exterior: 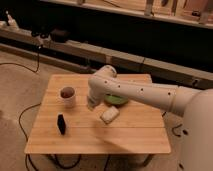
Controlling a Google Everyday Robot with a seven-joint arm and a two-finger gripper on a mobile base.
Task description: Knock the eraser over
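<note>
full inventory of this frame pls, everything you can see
eraser: 1, black, upright, front-left of the table
mug: 1, white, dark inside, left of the table, behind the eraser
block: 1, whitish, flat, table centre
dish: 1, green, behind the block, partly hidden by the arm
table: 1, light wood, centre of view
cable: at least 1, black, floor left of the table
arm: 1, white, reaching in from the right
gripper: 1, pale, over the table between mug and block, apart from the eraser
</note>
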